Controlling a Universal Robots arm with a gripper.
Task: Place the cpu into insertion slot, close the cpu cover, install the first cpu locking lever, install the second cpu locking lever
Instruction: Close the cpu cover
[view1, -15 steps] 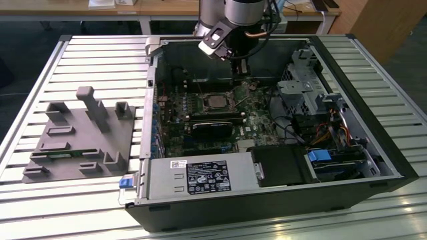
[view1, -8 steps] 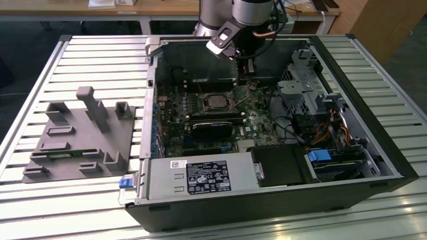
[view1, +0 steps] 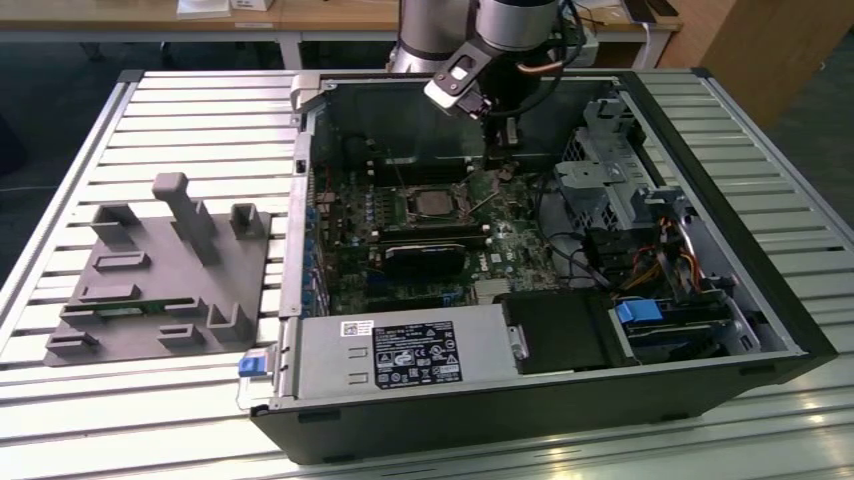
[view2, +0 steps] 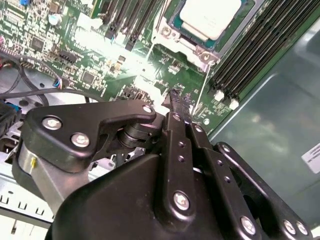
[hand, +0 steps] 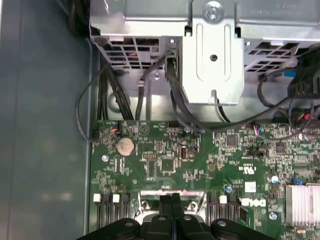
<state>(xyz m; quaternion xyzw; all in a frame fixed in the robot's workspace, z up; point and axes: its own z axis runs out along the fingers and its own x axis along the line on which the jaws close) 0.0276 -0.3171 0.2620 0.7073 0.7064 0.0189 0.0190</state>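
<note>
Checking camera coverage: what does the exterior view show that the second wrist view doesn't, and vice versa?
The exterior view adds the grey fixture plate, the whole open computer case and its labelled power supply. The second wrist view adds the screw at the socket frame's corner and the white memory-slot latches. Both show the cpu on the green motherboard, with the gripper close by.

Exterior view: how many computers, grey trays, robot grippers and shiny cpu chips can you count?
computer: 1
grey tray: 1
gripper: 1
cpu: 1
Total: 4
</note>
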